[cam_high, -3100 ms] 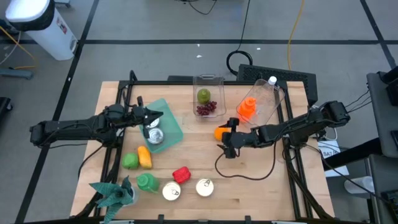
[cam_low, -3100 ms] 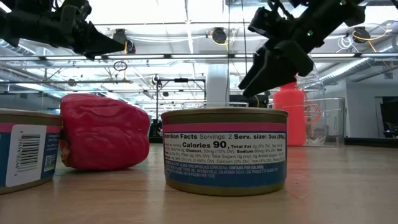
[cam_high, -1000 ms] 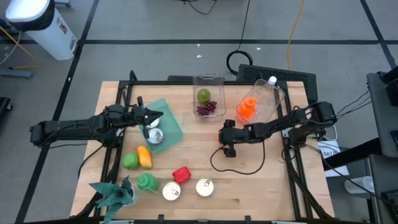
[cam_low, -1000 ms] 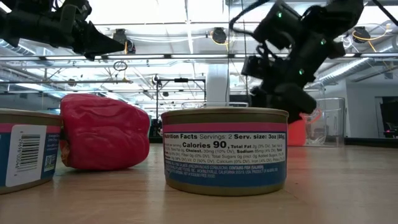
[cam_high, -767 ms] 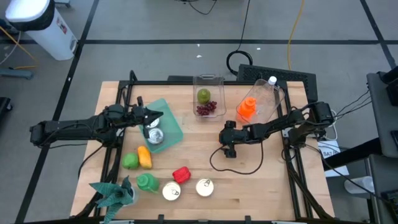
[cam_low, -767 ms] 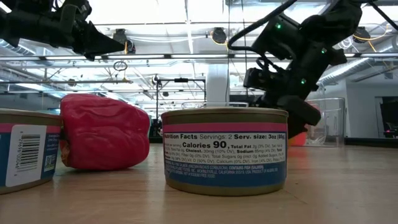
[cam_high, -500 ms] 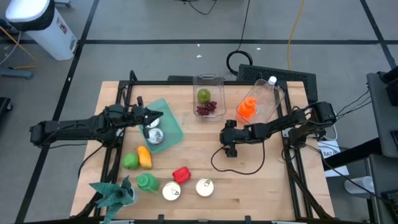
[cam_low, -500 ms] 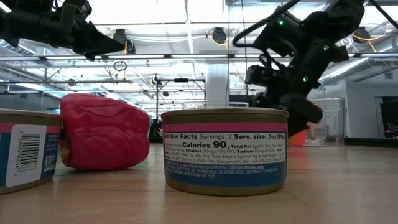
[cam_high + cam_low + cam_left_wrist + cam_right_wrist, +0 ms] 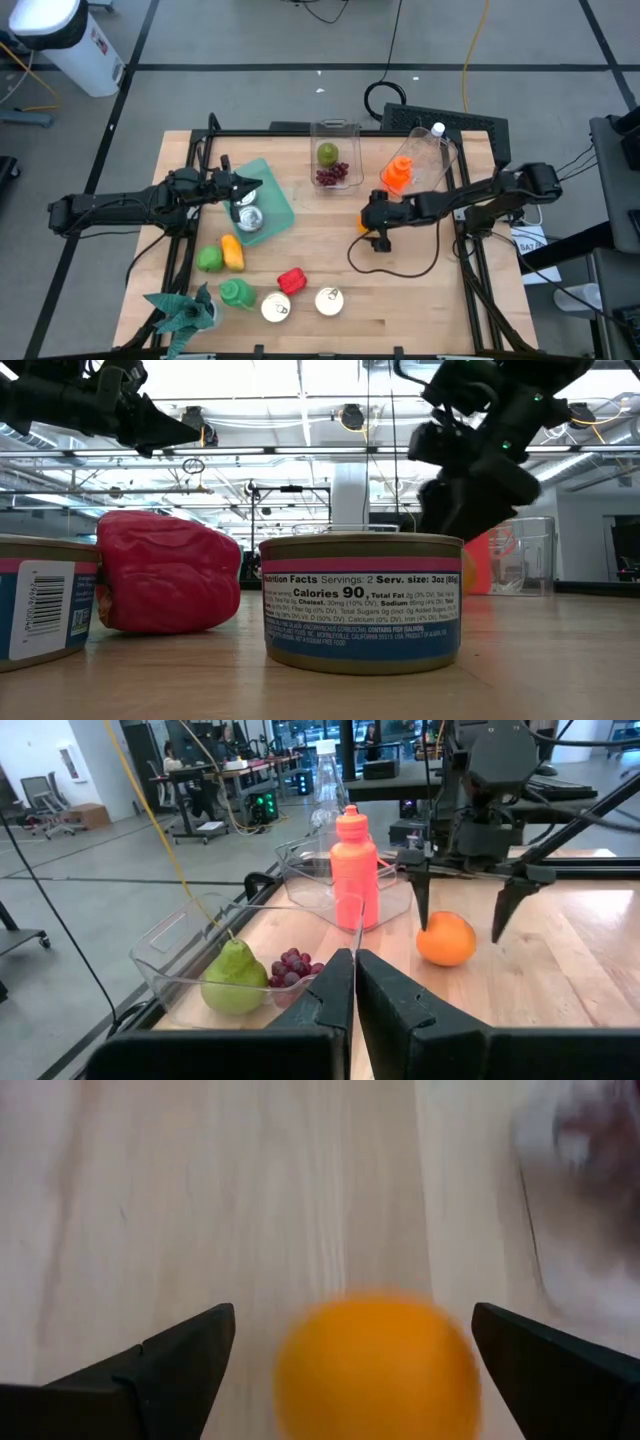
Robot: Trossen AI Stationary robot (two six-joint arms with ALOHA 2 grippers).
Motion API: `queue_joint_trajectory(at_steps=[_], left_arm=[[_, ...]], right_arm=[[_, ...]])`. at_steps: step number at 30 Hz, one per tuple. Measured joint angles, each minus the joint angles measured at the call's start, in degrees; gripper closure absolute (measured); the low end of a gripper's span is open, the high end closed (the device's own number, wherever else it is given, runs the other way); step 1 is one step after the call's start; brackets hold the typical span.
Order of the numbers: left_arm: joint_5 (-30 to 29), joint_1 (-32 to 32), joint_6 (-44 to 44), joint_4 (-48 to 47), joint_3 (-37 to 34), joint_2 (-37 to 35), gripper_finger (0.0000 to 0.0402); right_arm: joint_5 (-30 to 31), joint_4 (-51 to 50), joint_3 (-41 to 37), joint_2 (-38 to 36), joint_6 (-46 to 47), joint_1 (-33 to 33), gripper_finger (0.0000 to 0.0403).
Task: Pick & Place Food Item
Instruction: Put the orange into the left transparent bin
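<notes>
An orange (image 9: 446, 942) lies on the wooden table; it also shows in the right wrist view (image 9: 375, 1370), and its edge shows in the high view (image 9: 363, 227). My right gripper (image 9: 460, 928) points down over it, open, one finger on each side of the fruit (image 9: 353, 1310); whether a finger touches it, I cannot tell. My left gripper (image 9: 258, 185) is shut and empty, held above the teal mat (image 9: 275, 205) at the table's left; it also shows in its own wrist view (image 9: 355, 975).
A clear tub (image 9: 333, 158) with a pear and grapes stands at the far edge. Beside it is a clear tub (image 9: 425, 165) with an orange-red bottle. A red pepper (image 9: 291, 281), two cans (image 9: 328, 301), green and yellow vegetables (image 9: 222, 256) lie near the front. A black cable (image 9: 395, 272) loops under the right arm.
My right gripper has gone a little toward the table's right edge and has come down toward the orange, whose edge now shows beside it in the high view.
</notes>
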Motion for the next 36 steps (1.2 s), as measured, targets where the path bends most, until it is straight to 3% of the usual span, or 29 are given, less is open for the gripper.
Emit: queue_joint_trajectory(at_steps=[6, 21, 28, 36], left_arm=[[0.0, 0.0, 0.0, -0.02, 0.0, 0.0, 0.0376], [0.02, -0.02, -0.22, -0.02, 0.0, 0.0, 0.0376], [0.02, 0.0, -0.04, -0.02, 0.0, 0.0, 0.0376], [0.0, -0.01, -0.29, -0.01, 0.0, 0.0, 0.0376]], right_arm=[[0.05, -7.32, -0.04, -0.29, 3.04, -0.02, 0.0003], [0.09, -5.88, -0.09, 1.95, -2.91, 1.06, 0.0008], [1.68, 0.39, -0.67, 1.95, -7.24, 2.64, 0.0009], [1.47, 7.16, -6.91, 1.95, -6.06, 2.58, 0.0009]])
